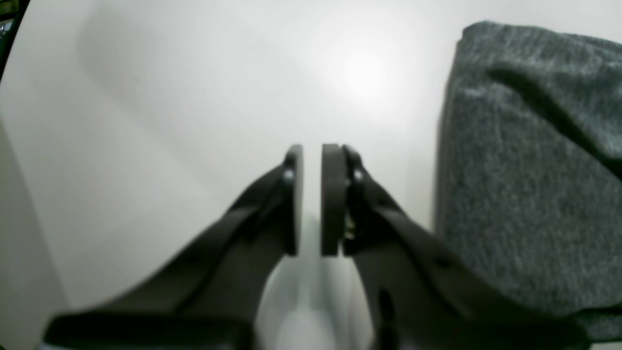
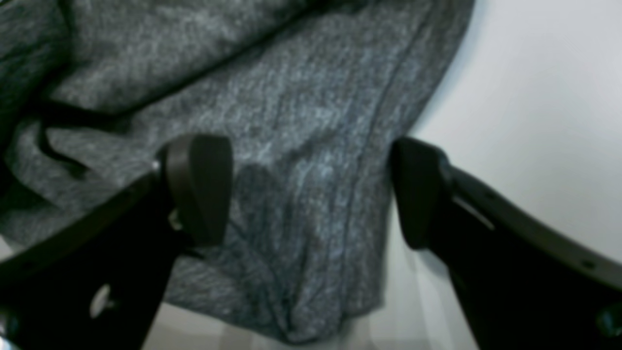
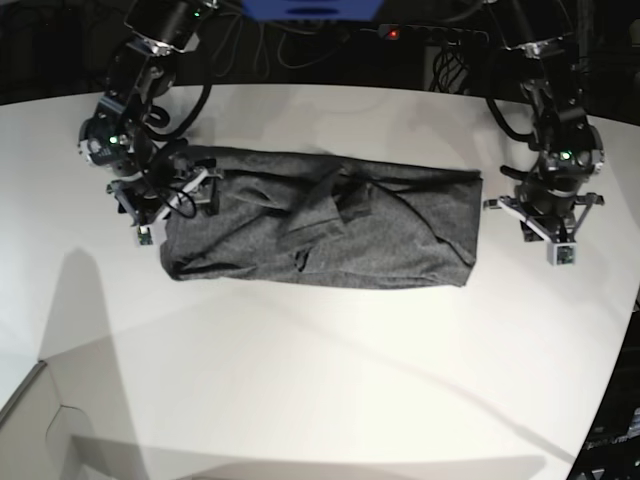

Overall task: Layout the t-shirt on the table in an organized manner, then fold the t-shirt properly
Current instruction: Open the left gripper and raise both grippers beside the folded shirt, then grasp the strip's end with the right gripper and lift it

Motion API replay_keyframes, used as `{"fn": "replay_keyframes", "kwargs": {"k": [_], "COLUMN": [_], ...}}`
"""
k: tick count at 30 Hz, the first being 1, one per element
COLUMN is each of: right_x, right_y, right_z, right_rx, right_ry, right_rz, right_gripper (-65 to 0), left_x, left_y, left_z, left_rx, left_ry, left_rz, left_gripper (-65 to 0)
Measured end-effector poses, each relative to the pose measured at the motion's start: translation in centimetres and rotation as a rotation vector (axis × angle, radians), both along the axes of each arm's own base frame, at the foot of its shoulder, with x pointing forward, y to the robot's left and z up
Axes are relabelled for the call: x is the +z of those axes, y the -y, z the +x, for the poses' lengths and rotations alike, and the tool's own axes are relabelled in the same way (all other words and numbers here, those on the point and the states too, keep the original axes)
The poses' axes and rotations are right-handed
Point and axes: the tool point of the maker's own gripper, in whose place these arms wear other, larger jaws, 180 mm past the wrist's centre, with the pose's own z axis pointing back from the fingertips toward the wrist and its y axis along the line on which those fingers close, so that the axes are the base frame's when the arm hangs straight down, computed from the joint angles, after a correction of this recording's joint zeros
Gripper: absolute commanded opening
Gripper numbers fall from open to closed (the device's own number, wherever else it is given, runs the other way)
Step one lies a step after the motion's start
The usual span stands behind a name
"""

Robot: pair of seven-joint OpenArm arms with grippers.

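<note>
On the table [image 3: 330, 370], mid-surface toward 12 o'clock in the base view, lies the t-shirt [image 3: 320, 232], a dark heather-grey band of cloth with its long axis running 9 to 3 o'clock. Cloth is wrinkled, with raised folds near its middle and at its 9 o'clock end; 3 o'clock end is a fairly straight edge. Which end is collar or hem cannot be told.

Around it: dark background with cables [image 3: 450, 55] past the table's 12 o'clock rim, a blue object [image 3: 310, 8] at top centre, small red light [image 3: 394, 33] beside it. Nothing else sits on the white surface (only arm shadows at 6 to 7 o'clock).

Right gripper [image 2: 311, 189] is over the shirt's 9 o'clock end, jaws spread wide, one pad over grey cloth, the other at the cloth's edge by bare table; nothing pinched. In base view it sits at [image 3: 165, 200].

Left gripper [image 1: 311, 199] is just off the shirt's 3 o'clock edge, over bare table, pads nearly together with a thin gap, gripping nothing; shirt edge [image 1: 525, 170] lies to its 3 o'clock in the wrist view. Base view shows it at [image 3: 552, 225], apart from the cloth.

No containers in view.
</note>
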Motion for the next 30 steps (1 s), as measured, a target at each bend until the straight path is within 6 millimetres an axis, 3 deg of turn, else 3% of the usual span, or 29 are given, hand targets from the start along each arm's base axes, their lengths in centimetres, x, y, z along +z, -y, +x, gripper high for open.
{"fn": "replay_keyframes", "kwargs": {"k": [22, 25, 30], "right_x": [-0.9, -0.8, -1.1], "right_y": [-1.3, -1.3, -1.5], "right_z": [1.9, 2.0, 1.9], "right_rx": [0.003, 0.003, 0.009], "right_ry": [0.011, 0.014, -0.009], "right_rz": [0.089, 0.091, 0.091], "right_gripper": [-14.4, -23.5, -53.6], "left_x": [-0.1, -0.1, 0.0], "left_y": [0.1, 0.1, 0.1], "left_z": [0.0, 0.0, 0.0], "left_rx": [0.0, 0.0, 0.0], "left_ry": [-0.001, 0.0, 0.0], "left_rz": [-0.002, -0.002, -0.003], "left_gripper": [-58.7, -58.7, -58.9]}}
